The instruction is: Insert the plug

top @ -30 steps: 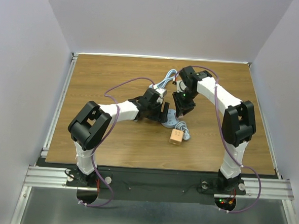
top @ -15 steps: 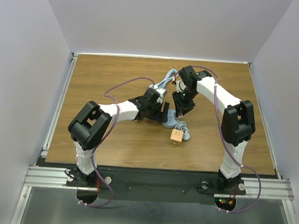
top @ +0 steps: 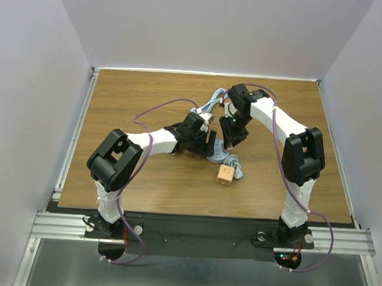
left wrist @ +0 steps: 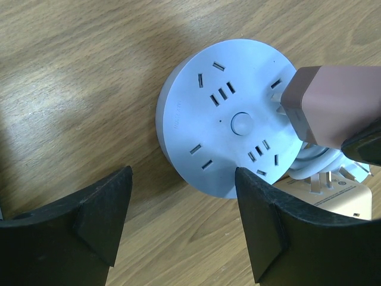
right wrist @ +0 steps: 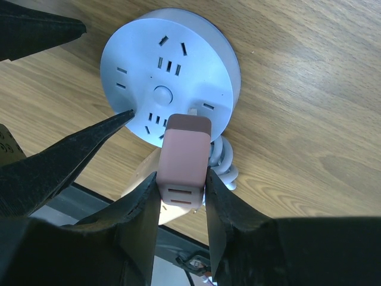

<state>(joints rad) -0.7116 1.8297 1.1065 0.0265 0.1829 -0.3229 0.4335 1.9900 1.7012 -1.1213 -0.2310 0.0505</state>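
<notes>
A round pale-blue socket hub (left wrist: 229,116) lies on the wooden table; it also shows in the right wrist view (right wrist: 169,71) and the top view (top: 216,157). My right gripper (right wrist: 181,199) is shut on a pink plug block (right wrist: 184,158), also seen in the left wrist view (left wrist: 333,104). The plug's prong end meets the hub's face at a socket near the rim; how deep the prongs sit is hidden. My left gripper (left wrist: 181,220) is open and empty, its fingers (left wrist: 101,208) astride the hub's near edge without touching it.
A tan cube adapter (top: 224,175) with bare prongs lies just in front of the hub, also visible in the left wrist view (left wrist: 333,196). The hub's coiled white cable (right wrist: 223,164) lies beside it. A loose cable bundle (top: 213,100) sits behind the grippers.
The right arm has shifted very slightly to the left with the pink plug in it. The left arm has not moved.
</notes>
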